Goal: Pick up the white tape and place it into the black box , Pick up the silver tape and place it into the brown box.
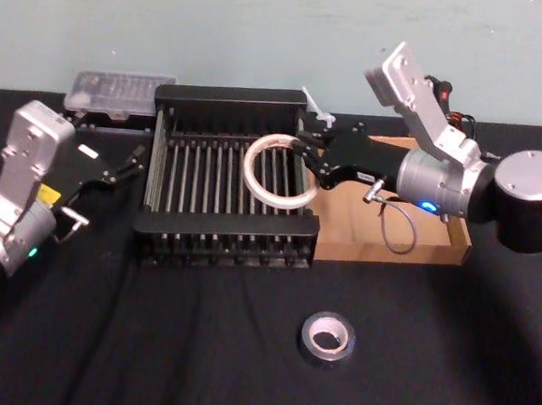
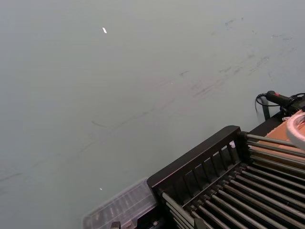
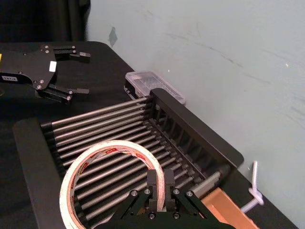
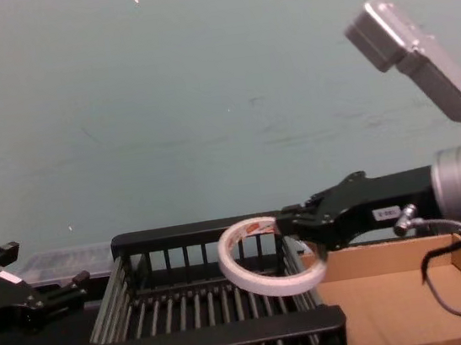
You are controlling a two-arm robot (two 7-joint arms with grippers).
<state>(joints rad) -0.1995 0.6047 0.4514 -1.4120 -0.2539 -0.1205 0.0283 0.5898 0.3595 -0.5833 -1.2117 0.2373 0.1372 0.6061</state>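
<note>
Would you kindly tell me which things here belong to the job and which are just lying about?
Job: white tape, held by the right tool over the black crate; silver tape; cardboard tray.
Lying about: clear plastic case behind the crate; parked left tool.

black box (image 1: 227,229) left of brown box (image 1: 434,236)

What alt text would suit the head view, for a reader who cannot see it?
The right gripper holds a white roll of tape over a black slatted plastic crate beside a shallow tan cardboard tray. A dark grey-silver roll of tape lies on the black table in front; the open left gripper sits left of the crate.
</note>
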